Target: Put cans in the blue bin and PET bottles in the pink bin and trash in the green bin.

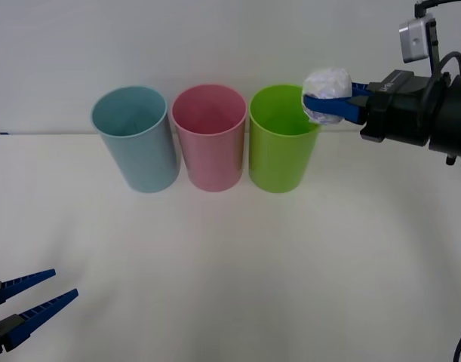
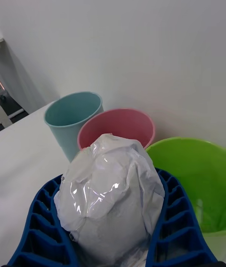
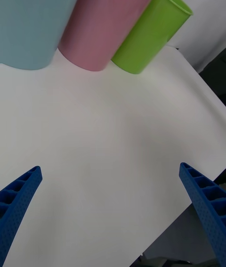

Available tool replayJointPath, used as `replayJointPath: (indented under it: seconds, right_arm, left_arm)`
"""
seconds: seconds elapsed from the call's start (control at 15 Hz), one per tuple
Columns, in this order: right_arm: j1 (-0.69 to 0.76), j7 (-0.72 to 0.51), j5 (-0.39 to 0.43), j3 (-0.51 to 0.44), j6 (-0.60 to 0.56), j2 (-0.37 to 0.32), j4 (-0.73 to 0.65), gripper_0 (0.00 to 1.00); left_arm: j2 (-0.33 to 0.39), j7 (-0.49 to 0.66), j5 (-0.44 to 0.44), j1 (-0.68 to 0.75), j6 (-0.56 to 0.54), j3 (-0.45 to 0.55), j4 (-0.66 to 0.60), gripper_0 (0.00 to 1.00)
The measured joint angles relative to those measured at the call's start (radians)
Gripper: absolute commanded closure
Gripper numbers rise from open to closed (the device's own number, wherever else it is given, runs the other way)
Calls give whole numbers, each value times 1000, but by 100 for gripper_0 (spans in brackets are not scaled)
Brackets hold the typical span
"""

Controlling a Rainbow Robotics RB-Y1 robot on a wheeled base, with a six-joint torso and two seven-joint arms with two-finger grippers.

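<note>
I have the right gripper (image 1: 330,104) pinching the trash (image 1: 327,85) at the green bin's (image 1: 279,162) right rim, probably not yet centred for release. Left gripper (image 1: 30,298) parked near-left, spread.

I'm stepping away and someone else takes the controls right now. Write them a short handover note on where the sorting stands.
Right hand: shut on the trash, a crumpled white plastic ball, held at the right rim of the green bin, not yet released.
Left hand: open, idle, low at the near left of the table.
Bins: blue bin, pink bin and green in a row at the back, left to right, all upright.
Done: trash picked up and carried to the green bin.
Left: move it over the opening and let go.
</note>
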Motion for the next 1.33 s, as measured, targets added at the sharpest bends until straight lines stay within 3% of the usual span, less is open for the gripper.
replayJointPath:
  seconds: [0.33, 0.67, 1.13, 1.33]
  right_arm:
    - [-167, -37, 124, 67, 10, 0, 128, 100]
    - [-277, -175, 285, 173, 33, 6, 235, 100]
    - [-369, -165, 468, 208, 33, 77, 382, 100]
    - [-387, -166, 496, 233, 36, 86, 437, 100]
  left_arm:
    - [0, 0, 0, 0, 0, 0, 0, 0]
    - [0, 0, 0, 0, 0, 0, 0, 0]
    - [0, 0, 0, 0, 0, 0, 0, 0]
    - [0, 0, 0, 0, 0, 0, 0, 0]
